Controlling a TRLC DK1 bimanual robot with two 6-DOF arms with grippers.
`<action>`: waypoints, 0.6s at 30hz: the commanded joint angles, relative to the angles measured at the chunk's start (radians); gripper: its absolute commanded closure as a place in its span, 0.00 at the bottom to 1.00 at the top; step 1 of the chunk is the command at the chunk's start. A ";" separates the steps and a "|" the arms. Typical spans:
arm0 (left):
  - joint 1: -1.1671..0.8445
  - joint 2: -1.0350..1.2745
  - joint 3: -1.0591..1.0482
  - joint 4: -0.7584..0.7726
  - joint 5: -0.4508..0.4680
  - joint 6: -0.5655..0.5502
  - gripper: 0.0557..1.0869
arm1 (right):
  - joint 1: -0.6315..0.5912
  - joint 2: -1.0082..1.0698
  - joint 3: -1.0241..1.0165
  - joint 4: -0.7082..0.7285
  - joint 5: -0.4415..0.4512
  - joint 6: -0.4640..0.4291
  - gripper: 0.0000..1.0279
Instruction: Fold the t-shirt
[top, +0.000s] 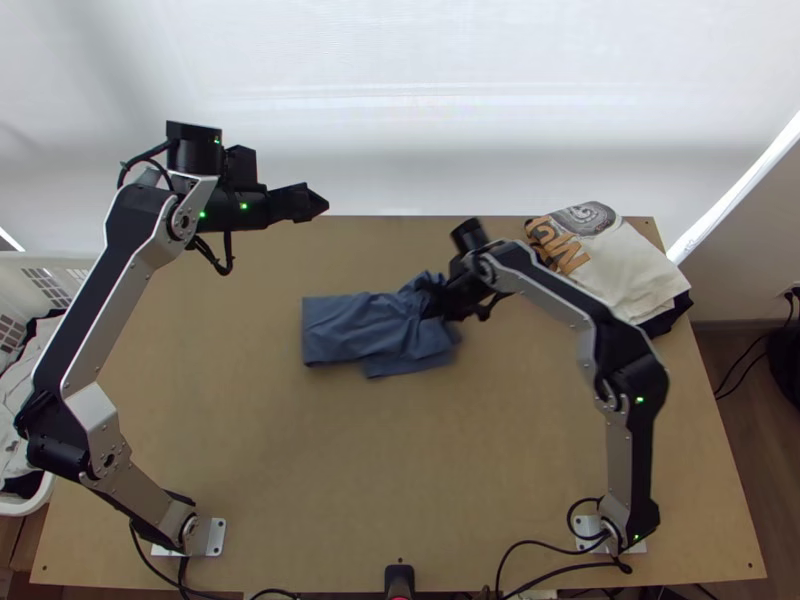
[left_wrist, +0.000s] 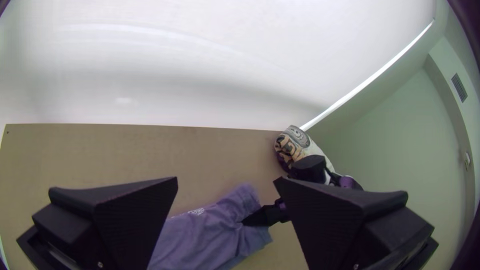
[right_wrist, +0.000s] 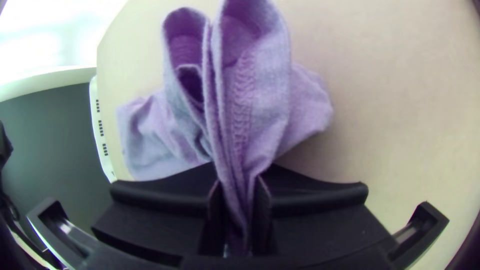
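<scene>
One blue-grey t-shirt (top: 350, 330) lies folded on the wooden table (top: 400, 470), flat and squarish at its left, softly creased at its right, where the right gripper (top: 432, 301) clamps a bunched, seamed part, while the left gripper (top: 318, 203) hangs far left, flat fingers wide apart

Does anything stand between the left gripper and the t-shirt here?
Nothing visible blocks the left gripper from the t-shirt's left end in the top view. At the other end, the right gripper clamps bunched cloth and would probably obstruct a grasp.
</scene>
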 joint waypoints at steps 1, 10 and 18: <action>0.008 -0.001 0.036 -0.008 0.010 0.010 0.04 | -0.053 -0.134 0.007 -0.014 -0.002 0.001 0.97; 0.012 0.002 0.039 -0.008 0.010 0.010 0.04 | -0.221 -0.304 0.086 -0.010 0.000 0.007 0.97; 0.005 0.017 0.047 -0.007 0.012 0.010 0.04 | -0.349 -0.283 0.289 0.004 0.098 0.100 0.97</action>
